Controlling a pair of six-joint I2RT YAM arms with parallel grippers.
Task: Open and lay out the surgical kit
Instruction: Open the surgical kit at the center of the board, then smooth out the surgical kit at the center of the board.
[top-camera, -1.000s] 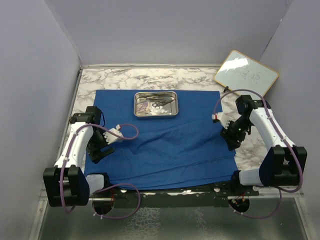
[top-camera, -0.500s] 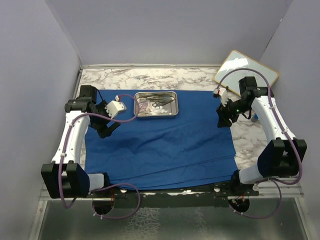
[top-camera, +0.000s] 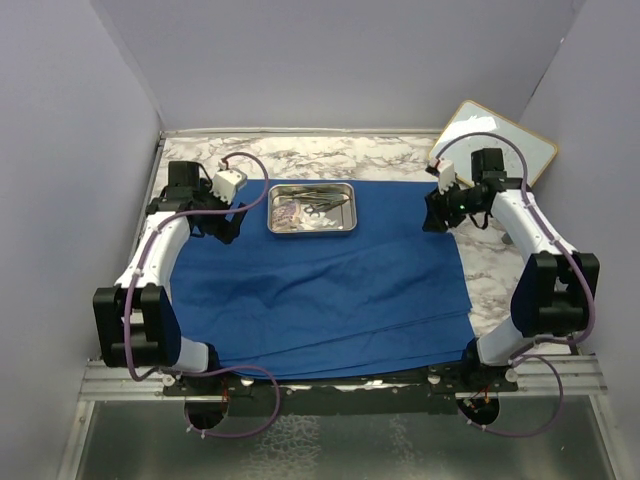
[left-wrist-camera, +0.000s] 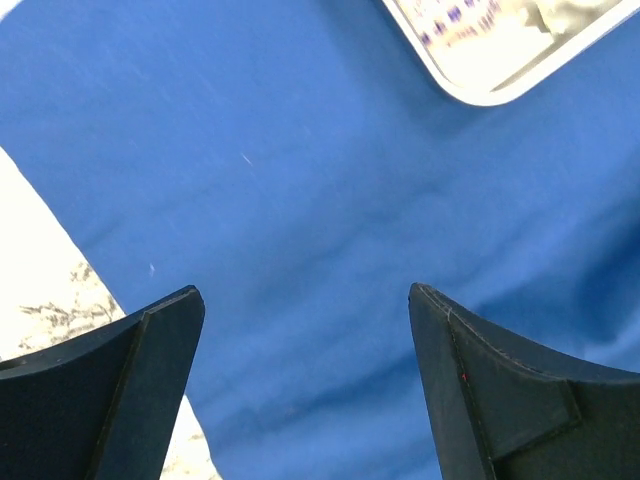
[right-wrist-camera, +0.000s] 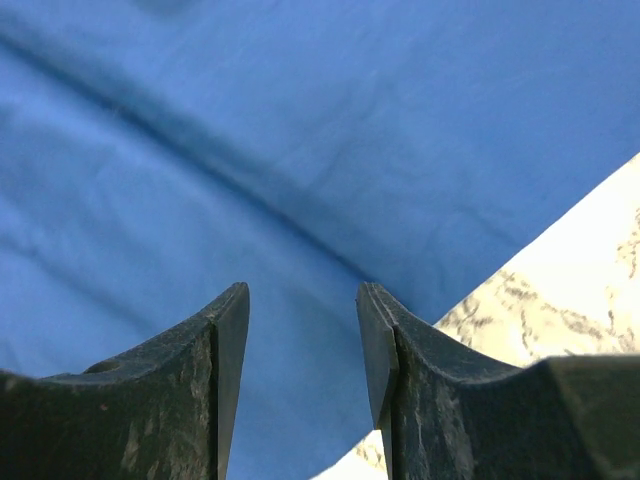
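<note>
The royal-blue cloth wrap (top-camera: 320, 280) of the surgical kit lies spread flat over the marble table. On its far middle stands the shallow steel tray (top-camera: 312, 208) holding small steel instruments and white gauze. My left gripper (top-camera: 222, 228) hovers over the cloth's far left corner, open wide with nothing between its fingers; the tray's corner (left-wrist-camera: 490, 60) shows at the top right of the left wrist view. My right gripper (top-camera: 432, 215) hangs over the cloth's far right corner (right-wrist-camera: 420, 290), open with an empty gap. In both wrist views blue cloth (left-wrist-camera: 300, 200) and some marble lie under the jaws.
A wood-framed whiteboard (top-camera: 492, 142) leans at the back right corner. Marble tabletop (top-camera: 300, 155) shows behind the cloth and along its right side (top-camera: 500, 280). Grey walls close in the left, back and right.
Both arms have swung from the cloth's near side edges up to its far corners. The left gripper has opened wider. The cloth's far right corner still lies where it did.
</note>
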